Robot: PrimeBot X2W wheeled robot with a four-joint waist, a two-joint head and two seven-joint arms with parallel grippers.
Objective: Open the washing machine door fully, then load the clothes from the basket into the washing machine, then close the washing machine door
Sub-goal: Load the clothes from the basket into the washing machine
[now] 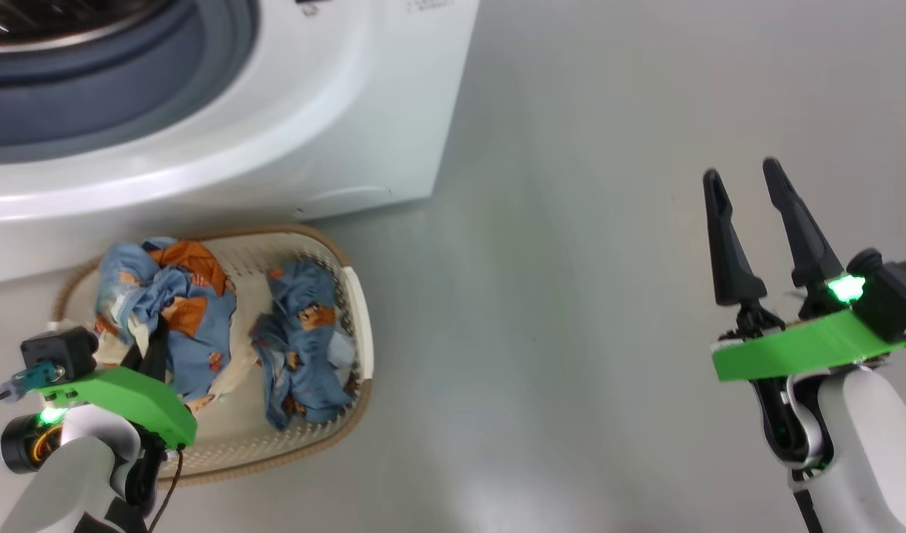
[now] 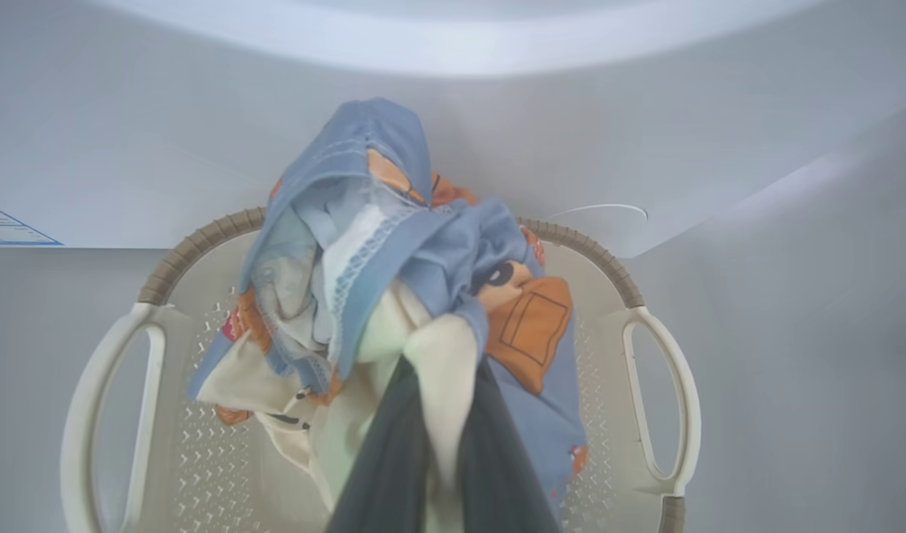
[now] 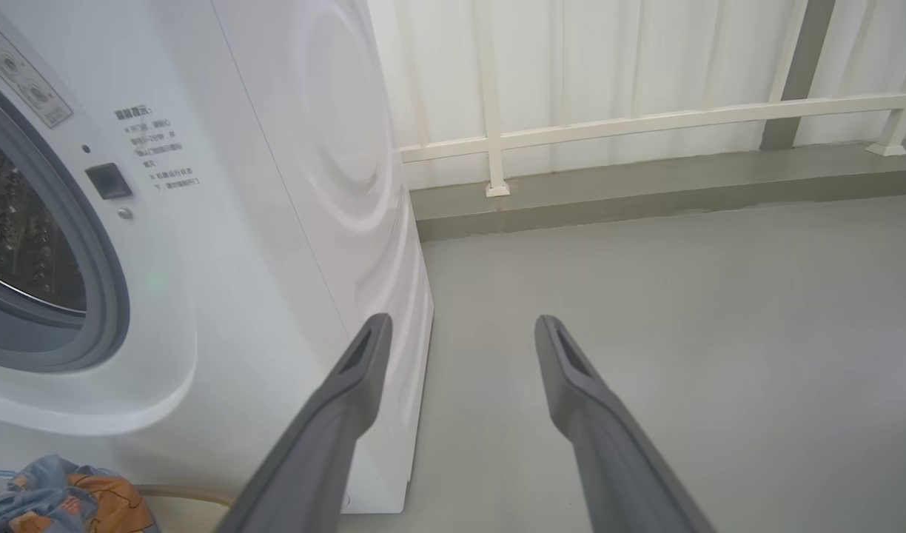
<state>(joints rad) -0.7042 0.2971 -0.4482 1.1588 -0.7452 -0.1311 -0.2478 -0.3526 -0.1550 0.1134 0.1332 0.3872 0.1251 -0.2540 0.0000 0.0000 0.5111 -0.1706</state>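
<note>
Washing machine (image 1: pixel 275 111) stands on the grey floor (image 1: pixel 571 296), mouth uncovered. The grey gasket (image 1: pixel 90 96) and the steel drum (image 3: pixel 24 237) behind it are both exposed.

Basket (image 1: pixel 358 311) sits on the floor just beside the machine's front, inside its front right corner, with its long side running along the machine. From the left wrist, its far rim lies close under the machine's front panel, and a blue label (image 2: pixel 9 226) shows at that panel's left.

Clothes are both in or over the basket. The left-end garment (image 1: pixel 186 311) is bunched high, blue with orange patches and cream folds below. The right-end garment (image 1: pixel 305 348) lies crumpled against the handle at that end.

Left gripper (image 1: pixel 151 352) is down at the basket's left end, its dark fingers (image 2: pixel 394 459) pinched tight on a cream fold of the left-end garment. Fabric rises in a peak above the fingertips and drapes down either side. Cannot tell whether the bundle's underside has cleared the basket floor.

Right gripper (image 1: pixel 742 174) hangs over bare floor, well apart from basket and machine. Its fingers are spread wide with nothing between them. From its own wrist view (image 3: pixel 462 326) they point past the machine's front right corner towards a pale railing (image 3: pixel 645 122) at the floor's far edge.
</note>
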